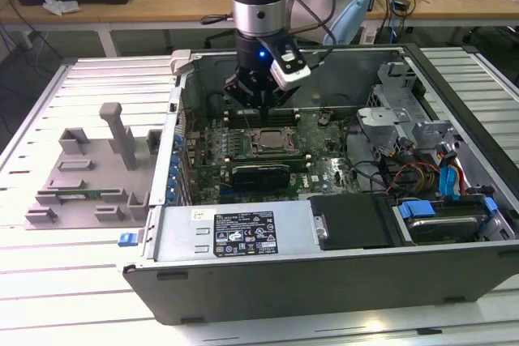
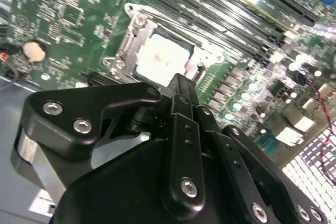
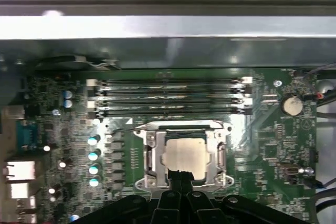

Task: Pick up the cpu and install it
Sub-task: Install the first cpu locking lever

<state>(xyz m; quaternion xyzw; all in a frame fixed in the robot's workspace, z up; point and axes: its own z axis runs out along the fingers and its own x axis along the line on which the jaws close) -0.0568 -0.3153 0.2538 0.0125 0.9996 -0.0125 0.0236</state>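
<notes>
The cpu (image 3: pixel 184 153) (image 2: pixel 163 56) lies flat inside the motherboard socket, its silver top facing up, framed by the socket's metal frame (image 3: pixel 149 153) (image 2: pixel 123 51). In the exterior view the cpu (image 1: pixel 272 140) sits mid-board in the open computer case. My gripper (image 1: pixel 264 107) (image 3: pixel 179 174) (image 2: pixel 181 83) hangs just above the socket's edge. Its black fingers are pressed together with nothing between them. The fingertips overlap the rim of the socket in both wrist views and overlap the edge of the chip's top.
Memory slots (image 3: pixel 168 95) run beside the socket, close to the case's back wall (image 1: pixel 324 54). A coin battery (image 3: pixel 291 104) sits on the board. Drive cages and cables (image 1: pixel 405 135) crowd the exterior view's right. A grey fixture (image 1: pixel 89 168) rests on the table outside the case.
</notes>
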